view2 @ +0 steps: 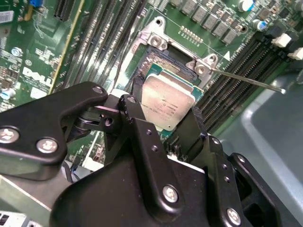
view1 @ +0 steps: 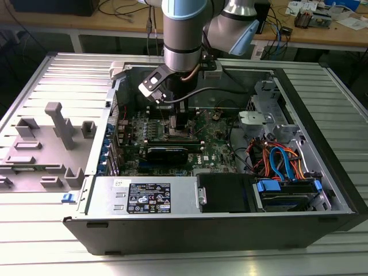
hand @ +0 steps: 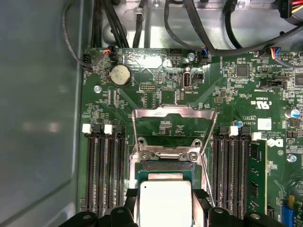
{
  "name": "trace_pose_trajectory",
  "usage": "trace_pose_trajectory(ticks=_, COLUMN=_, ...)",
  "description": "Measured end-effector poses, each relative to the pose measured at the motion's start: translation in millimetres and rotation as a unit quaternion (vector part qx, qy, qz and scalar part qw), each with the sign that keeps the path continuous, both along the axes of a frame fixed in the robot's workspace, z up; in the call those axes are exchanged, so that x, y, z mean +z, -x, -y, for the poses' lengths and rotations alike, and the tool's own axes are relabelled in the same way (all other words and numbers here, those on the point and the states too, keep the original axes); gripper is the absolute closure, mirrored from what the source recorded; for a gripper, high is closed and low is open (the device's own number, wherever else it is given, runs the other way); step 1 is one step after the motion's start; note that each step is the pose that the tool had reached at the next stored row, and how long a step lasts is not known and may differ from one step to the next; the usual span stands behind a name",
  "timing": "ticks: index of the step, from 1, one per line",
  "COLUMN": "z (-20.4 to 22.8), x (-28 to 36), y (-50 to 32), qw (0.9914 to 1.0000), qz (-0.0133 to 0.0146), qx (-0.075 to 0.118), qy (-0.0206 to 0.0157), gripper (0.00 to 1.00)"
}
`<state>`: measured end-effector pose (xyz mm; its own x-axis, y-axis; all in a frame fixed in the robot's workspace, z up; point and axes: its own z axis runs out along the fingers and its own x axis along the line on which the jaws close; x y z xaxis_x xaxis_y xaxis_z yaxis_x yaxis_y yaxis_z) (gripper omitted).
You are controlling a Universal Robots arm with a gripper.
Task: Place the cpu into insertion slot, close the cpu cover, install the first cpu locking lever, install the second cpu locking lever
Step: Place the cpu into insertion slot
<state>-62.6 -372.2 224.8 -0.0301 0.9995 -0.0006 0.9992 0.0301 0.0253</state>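
Gripper half open, clamped on the cpu. One black finger on each of two opposite edges, silver top facing up.

cpu is right over the slot. A dark strip of socket shows past its far edge in both wrist views. Can't tell if it's seated or just above the contacts. In the second wrist view it looks a bit skewed against the socket frame.

Cover is open, swung back on its hinge at the slot's far side. It stands tilted over the board, with green pcb visible through the cut-out.

Lever is unlatched: a thin rod sticking out from the hinge corner across the ram slots.

Ram slots flank the socket on both sides. One stick is fitted, and a coin cell sits past the cover.

Exterior view: arm comes straight down into the open case, gripper over the middle of the motherboard. Psu runs along the near wall, with blue and orange cables at the exterior view's right. Grey fixture sits on the table at the exterior view's left.
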Motion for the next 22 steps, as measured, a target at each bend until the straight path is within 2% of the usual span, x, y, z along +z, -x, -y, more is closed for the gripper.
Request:
trace_pose_trajectory(ticks=3, z=0.0, x=-3.6, y=0.0, qw=1.0, qz=0.0, qx=0.0, qy=0.0012, gripper=0.46)
trace_pose_trajectory(ticks=4, z=-0.2, x=-4.5, y=0.1, qw=0.99999, qz=0.0, qx=-0.001, qy=0.0053, gripper=0.46)
trace_pose_trajectory(ticks=5, z=-0.4, x=-5.5, y=0.0, qw=0.99997, qz=0.0, qx=-0.001, qy=0.0075, gripper=0.46)
trace_pose_trajectory(ticks=6, z=-0.4, x=-6.9, y=0.0, qw=0.99997, qz=0.0, qx=-0.002, qy=0.008, gripper=0.46)
trace_pose_trajectory(ticks=11, z=-0.4, x=-12.8, y=0.0, qw=0.99989, qz=0.0001, qx=-0.013, qy=0.008, gripper=0.46)
trace_pose_trajectory(ticks=14, z=0.2, x=-15.8, y=0.2, qw=0.99988, qz=0.001, qx=-0.013, qy=0.008, gripper=0.46)
trace_pose_trajectory(ticks=22, z=1.7, x=-20.2, y=1.0, qw=0.99993, qz=0.001, qx=-0.008, qy=0.008, gripper=0.46)
